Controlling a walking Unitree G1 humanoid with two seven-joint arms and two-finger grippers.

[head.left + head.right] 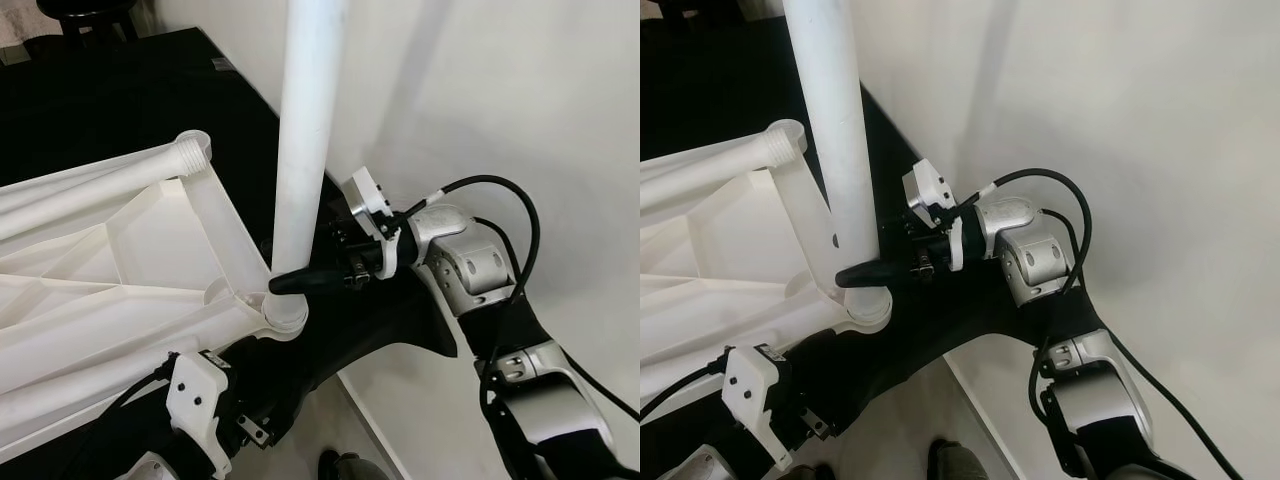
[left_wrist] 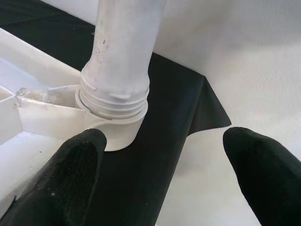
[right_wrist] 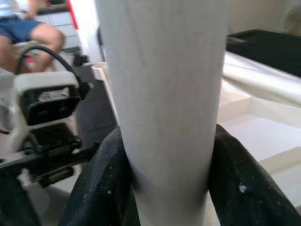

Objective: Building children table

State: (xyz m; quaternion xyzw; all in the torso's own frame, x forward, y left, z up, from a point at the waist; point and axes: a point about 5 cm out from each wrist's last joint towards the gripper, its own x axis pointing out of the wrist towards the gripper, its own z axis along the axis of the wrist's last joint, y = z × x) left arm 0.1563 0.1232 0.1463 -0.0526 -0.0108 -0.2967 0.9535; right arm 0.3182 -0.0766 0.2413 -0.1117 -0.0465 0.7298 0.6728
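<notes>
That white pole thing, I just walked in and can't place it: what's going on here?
The robot is putting a leg on an upturned white tabletop. Its right gripper is shut on the upright table leg just above the corner socket, where the leg's threads are partly exposed. The left gripper waits open beside the socket.

A black mat (image 1: 120, 110) on the work table beside a seated person (image 3: 28, 28).

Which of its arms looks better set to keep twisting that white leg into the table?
Probably the right. Its claw is shut around the upright white plastic table leg just above the corner socket of the upturned white table top. The left claw is open, beside the socket, gripping nothing.
</notes>
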